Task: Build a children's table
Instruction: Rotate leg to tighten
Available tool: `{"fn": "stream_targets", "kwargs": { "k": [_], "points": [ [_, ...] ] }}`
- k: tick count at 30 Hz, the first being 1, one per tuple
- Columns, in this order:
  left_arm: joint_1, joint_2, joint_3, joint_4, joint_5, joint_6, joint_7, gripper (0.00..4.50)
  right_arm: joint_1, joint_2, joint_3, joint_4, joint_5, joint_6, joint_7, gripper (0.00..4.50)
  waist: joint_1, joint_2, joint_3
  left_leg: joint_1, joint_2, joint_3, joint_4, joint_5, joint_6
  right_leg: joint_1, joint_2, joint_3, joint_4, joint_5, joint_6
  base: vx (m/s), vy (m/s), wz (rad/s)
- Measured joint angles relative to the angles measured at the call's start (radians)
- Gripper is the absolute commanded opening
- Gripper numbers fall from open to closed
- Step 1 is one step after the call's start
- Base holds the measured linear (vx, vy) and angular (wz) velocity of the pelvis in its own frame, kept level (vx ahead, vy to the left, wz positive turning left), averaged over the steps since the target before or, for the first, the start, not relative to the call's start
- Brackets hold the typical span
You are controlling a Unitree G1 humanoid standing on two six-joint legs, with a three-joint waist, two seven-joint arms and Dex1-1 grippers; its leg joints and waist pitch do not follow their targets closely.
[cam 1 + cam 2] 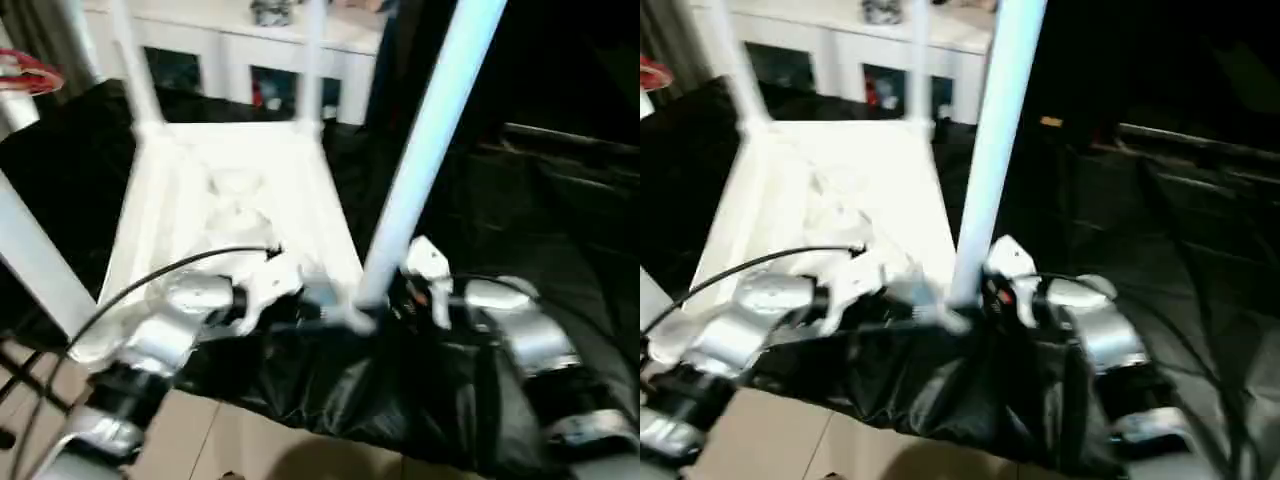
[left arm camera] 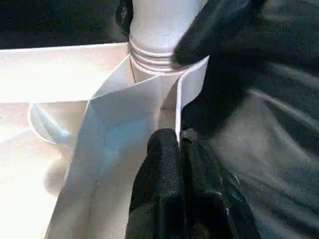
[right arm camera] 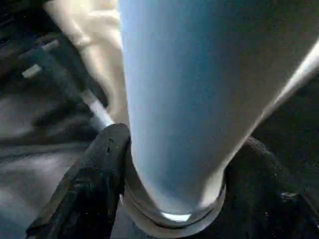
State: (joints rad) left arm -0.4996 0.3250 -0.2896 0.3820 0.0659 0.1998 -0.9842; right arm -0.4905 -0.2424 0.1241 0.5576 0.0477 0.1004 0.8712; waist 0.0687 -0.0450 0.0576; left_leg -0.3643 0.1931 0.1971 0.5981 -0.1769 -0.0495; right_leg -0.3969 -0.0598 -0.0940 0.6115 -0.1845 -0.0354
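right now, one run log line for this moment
left gripper: shut on white plastic tabletop rim | right gripper: around base of near-right white tube leg at corner socket | four legs upright

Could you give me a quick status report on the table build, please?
Left hand shut on tabletop rim. Right hand round the base of the near leg at its corner socket. Nothing in the way.

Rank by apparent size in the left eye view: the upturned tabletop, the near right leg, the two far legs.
1. Tabletop, largest.
2. Near right leg, enlarged by nearness.
3. Far left leg and far right leg look alike; unranked.
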Motion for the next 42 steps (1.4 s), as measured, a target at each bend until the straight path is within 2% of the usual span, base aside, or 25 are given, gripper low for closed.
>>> {"fn": "stream_targets", "kwargs": {
  "k": [2,4,7,10,11,14,15,16,19,23,26,36,42],
  "points": [
    [-0.011,-0.025,0.001,0.010,0.009,0.022,0.052,0.00,0.000,0.038,-0.019,0.013,-0.004,0.000,-0.108,2.61,-0.013,0.000,0.000,0.000,0.000,0.000,0.001,0.000,0.000,0.000,0.000,0.000,0.000,0.000,0.000,0.000,0.000,0.00],
    [-0.015,-0.063,0.008,0.024,0.015,0.039,0.107,0.00,0.000,0.073,-0.037,0.019,-0.010,0.006,-0.204,2.60,-0.018,0.000,0.000,0.000,0.000,0.000,0.001,0.000,0.000,0.000,0.000,0.000,-0.001,0.000,0.000,0.000,0.000,0.00],
    [-0.029,-0.122,0.018,0.047,0.048,0.063,0.198,0.00,-0.005,0.151,-0.079,0.035,-0.030,0.019,-0.377,2.60,-0.021,0.000,-0.002,0.000,0.000,0.000,0.000,0.000,0.000,0.000,0.000,0.000,0.000,0.000,0.000,0.000,0.000,0.00],
    [-0.030,-0.140,0.018,0.048,0.063,0.069,0.234,0.00,-0.013,0.175,-0.087,0.037,-0.042,0.027,-0.438,2.60,-0.022,0.001,-0.002,0.000,0.000,0.000,-0.001,0.000,0.000,-0.001,0.000,0.000,-0.001,0.000,0.000,0.000,0.000,0.00],
    [-0.029,-0.140,0.017,0.047,0.065,0.069,0.234,0.00,-0.013,0.180,-0.091,0.037,-0.041,0.028,-0.440,3.15,-0.022,0.003,-0.003,0.000,0.000,-0.001,-0.001,0.000,0.000,-0.001,0.000,0.000,-0.001,0.000,0.000,0.000,0.000,0.00],
    [-0.029,-0.140,0.016,0.046,0.066,0.069,0.232,0.00,-0.013,0.184,-0.096,0.034,-0.034,0.036,-0.439,3.29,-0.023,0.004,-0.003,-0.001,0.000,-0.001,-0.001,0.000,0.000,-0.001,0.000,0.000,-0.001,0.000,0.000,0.000,0.000,0.00],
    [-0.029,-0.138,0.016,0.045,0.065,0.067,0.228,0.00,-0.013,0.184,-0.096,0.030,-0.031,0.042,-0.431,3.38,-0.024,0.004,-0.003,-0.001,0.000,-0.001,-0.001,0.000,0.000,-0.001,0.000,0.000,-0.001,0.000,0.000,0.000,0.000,0.00],
    [-0.028,-0.131,0.016,0.042,0.065,0.062,0.219,0.00,-0.013,0.178,-0.094,0.023,-0.031,0.048,-0.415,3.65,-0.025,0.004,-0.003,-0.001,0.000,-0.001,-0.001,0.000,0.000,-0.001,0.000,0.000,-0.001,0.000,0.000,0.000,0.000,0.00],
    [-0.018,-0.112,0.015,0.023,0.060,0.053,0.185,0.00,-0.011,0.149,-0.074,0.006,-0.031,0.059,-0.345,3.77,-0.028,0.004,-0.003,-0.003,0.000,-0.001,-0.002,-0.001,0.001,-0.003,0.000,0.000,-0.001,0.001,0.000,0.000,0.000,0.00],
    [-0.007,-0.088,0.006,0.005,0.044,0.032,0.128,0.00,-0.012,0.100,-0.050,-0.009,-0.021,0.068,-0.247,3.77,-0.022,0.004,-0.003,-0.003,0.000,-0.001,-0.004,-0.002,0.001,-0.003,0.000,0.000,-0.001,0.002,-0.003,0.000,0.000,0.00],
    [0.003,-0.034,-0.004,-0.018,0.016,0.012,0.047,0.00,-0.013,0.020,-0.006,-0.035,-0.009,0.088,-0.095,3.77,-0.013,0.005,-0.002,-0.003,0.000,-0.001,-0.004,-0.002,0.001,-0.003,0.000,0.000,-0.001,0.002,-0.003,0.000,0.000,0.00],
    [0.025,0.077,-0.017,-0.055,-0.046,-0.031,-0.151,0.00,-0.030,-0.102,0.062,-0.038,0.022,0.120,0.202,3.77,0.002,0.005,-0.002,-0.003,-0.001,0.000,-0.003,-0.002,0.001,-0.002,0.000,0.000,-0.001,0.002,-0.003,0.000,0.000,0.00],
    [0.026,0.100,-0.020,-0.059,-0.061,-0.032,-0.185,0.00,-0.032,-0.125,0.073,-0.052,0.033,0.134,0.268,3.26,0.006,0.004,-0.002,-0.003,0.000,0.000,-0.003,-0.002,0.001,-0.002,0.000,0.000,-0.001,0.002,-0.003,0.000,0.000,0.00]
  ]
}}
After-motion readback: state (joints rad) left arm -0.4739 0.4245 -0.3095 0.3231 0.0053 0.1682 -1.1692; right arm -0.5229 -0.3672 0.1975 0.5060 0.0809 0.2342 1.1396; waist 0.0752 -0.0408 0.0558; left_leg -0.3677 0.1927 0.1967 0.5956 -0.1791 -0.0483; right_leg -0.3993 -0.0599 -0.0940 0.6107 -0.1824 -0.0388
